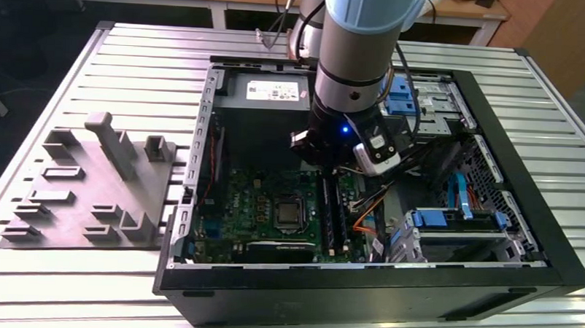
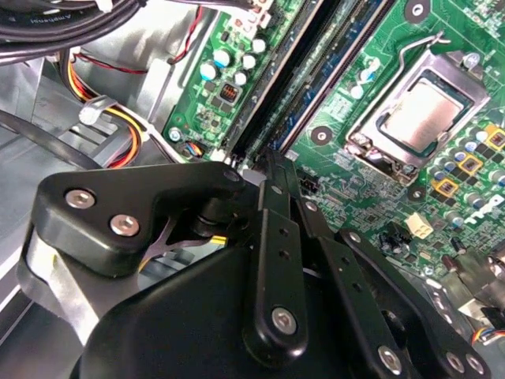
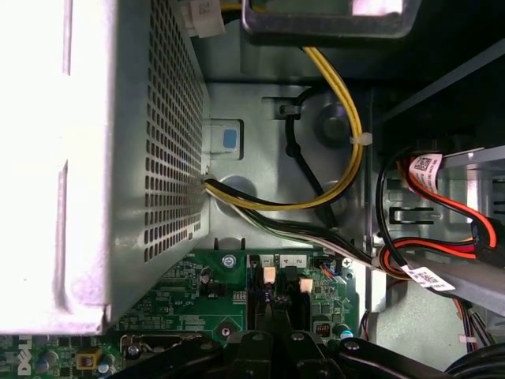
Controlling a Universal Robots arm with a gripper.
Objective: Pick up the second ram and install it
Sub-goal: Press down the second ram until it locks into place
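While I hang over the open case point(image 1: 366, 280) in the exterior view, my gripper point(image 1: 333, 176) sits low above the green board point(image 1: 262, 199), its tip hidden behind my own wrist. One case stands on one ribbed metal table point(image 1: 130, 56); one grey moulded fixture point(image 1: 97, 186) lies close beside it on the exterior view's left.

In the second wrist view, my gripper point(image 2: 267, 162) points at the near ends of long black slots point(image 2: 292, 87). One square metal socket point(image 2: 418, 118) lies beside them. My gripper is shut, and I cannot make out the ram among the dark slots.

In the first wrist view, my gripper point(image 3: 272, 312) meets two slot ends. One perforated grey supply point(image 3: 158, 158) stands just beside them, and yellow cables point(image 3: 347, 150) curve behind.
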